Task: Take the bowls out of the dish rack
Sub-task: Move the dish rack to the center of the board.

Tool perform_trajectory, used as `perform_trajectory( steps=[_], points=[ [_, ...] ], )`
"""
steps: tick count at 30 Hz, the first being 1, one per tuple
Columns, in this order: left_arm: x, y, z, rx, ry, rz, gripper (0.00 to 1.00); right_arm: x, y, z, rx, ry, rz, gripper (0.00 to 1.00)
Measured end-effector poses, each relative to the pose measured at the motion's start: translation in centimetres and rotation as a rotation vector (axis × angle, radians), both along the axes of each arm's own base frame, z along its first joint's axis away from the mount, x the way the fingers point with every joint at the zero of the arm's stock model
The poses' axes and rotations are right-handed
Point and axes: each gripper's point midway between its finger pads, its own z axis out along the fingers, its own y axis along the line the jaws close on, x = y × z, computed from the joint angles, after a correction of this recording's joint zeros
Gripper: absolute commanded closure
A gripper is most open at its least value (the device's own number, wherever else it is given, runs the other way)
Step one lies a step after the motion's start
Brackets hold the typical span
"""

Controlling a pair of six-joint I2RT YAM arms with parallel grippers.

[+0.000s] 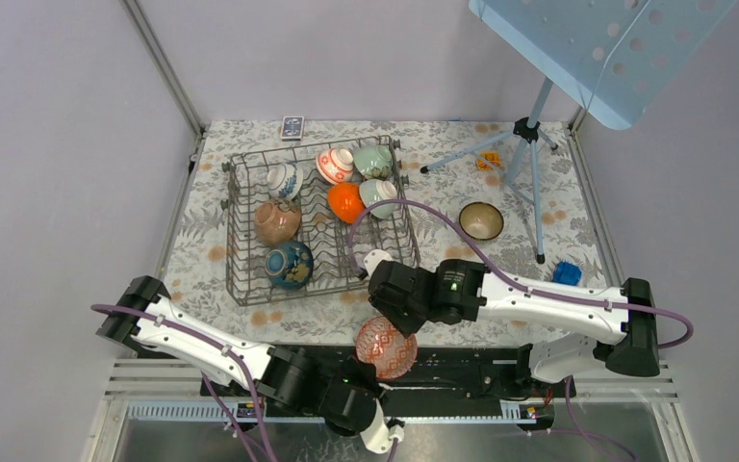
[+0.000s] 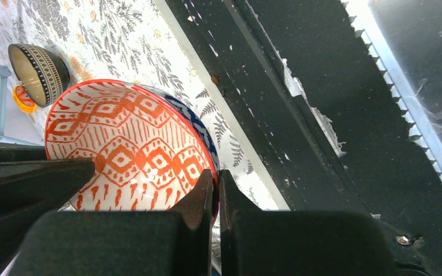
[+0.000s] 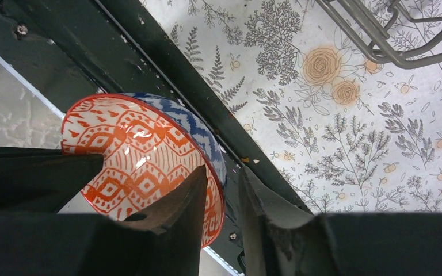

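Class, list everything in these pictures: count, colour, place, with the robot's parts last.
dish rack: one, grey, table's left half
bowls: seven, mixed colours, in the rack
dark bowl: one, black and gold, right of rack
patterned bowl: one, red and blue, near edge, between grippers
stand: one, pale blue, far right
small box: one, dark blue, far edge
small object: one, blue, by right arm
trinket: one, orange, by stand's legs
left gripper: one, black, shut on patterned bowl's rim
right gripper: one, black, open astride that rim
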Motion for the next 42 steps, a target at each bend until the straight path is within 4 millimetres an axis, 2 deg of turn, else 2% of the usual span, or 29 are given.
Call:
perform_trajectory(
  steps=[4, 7, 10, 11, 13, 14, 15, 19, 22, 27, 31, 35, 37, 40, 42],
  points=[
    [-0.3, -0.1, -0.1, -0.004, 0.020, 0.002, 1.00, -0.4, -0.1, -0.5, -0.009, 0.012, 0.011, 0.82],
    [-0.5, 0.0, -0.1, -0.003, 0.028, 0.001, 1.00, -0.6, -0.2, -0.8, -0.014, 0.017, 0.019, 1.00],
    [-0.6, 0.0, -0.2, -0.002, 0.035, 0.002, 0.97, -0.8, -0.6, -1.1, -0.035, 0.020, 0.031, 1.00],
    [-0.6, 0.0, -0.2, -0.002, 0.039, 0.002, 0.87, -0.9, -0.6, -1.1, -0.036, 0.021, 0.032, 1.00],
    [-0.7, 0.0, -0.3, -0.007, 0.046, 0.012, 0.53, -0.9, -0.6, -1.1, -0.036, 0.019, 0.030, 1.00],
    [-0.6, -0.1, -0.3, -0.014, 0.051, 0.026, 0.23, -0.9, -0.7, -1.2, -0.038, 0.018, 0.023, 1.00],
    [-0.7, -0.3, -0.2, -0.030, 0.059, 0.040, 0.04, -0.6, -0.7, -1.3, -0.038, 0.008, 0.010, 1.00],
    [-0.4, -0.8, -0.1, -0.091, 0.070, 0.102, 0.01, 0.2, -1.1, -1.1, -0.040, -0.033, -0.039, 1.00],
    [0.7, -0.6, 0.0, -0.135, 0.055, 0.190, 0.01, 1.2, -1.6, -0.2, -0.014, -0.088, -0.092, 1.00],
    [2.8, -0.7, 1.8, -0.274, 0.049, 0.398, 0.01, 4.1, -3.1, 2.0, 0.056, -0.191, -0.244, 1.00],
    [4.4, -1.4, 4.1, -0.413, 0.158, 0.593, 0.01, 7.7, -6.2, 2.5, 0.124, -0.233, -0.435, 1.00],
    [8.2, -1.6, 6.9, -0.609, 0.340, 0.856, 0.01, 9.7, -9.4, 2.6, 0.148, -0.270, -0.580, 1.00],
    [9.9, -1.3, 9.0, -0.761, 0.427, 0.965, 0.01, 9.9, -9.7, 2.7, 0.163, -0.272, -0.605, 1.00],
    [11.4, -0.7, 11.9, -0.991, 0.591, 1.067, 0.01, 10.1, -9.7, 2.4, 0.187, -0.266, -0.642, 1.00],
    [13.9, -0.2, 13.3, -1.129, 0.707, 1.205, 0.01, 10.2, -9.7, 2.0, 0.202, -0.257, -0.674, 1.00]
  ],
)
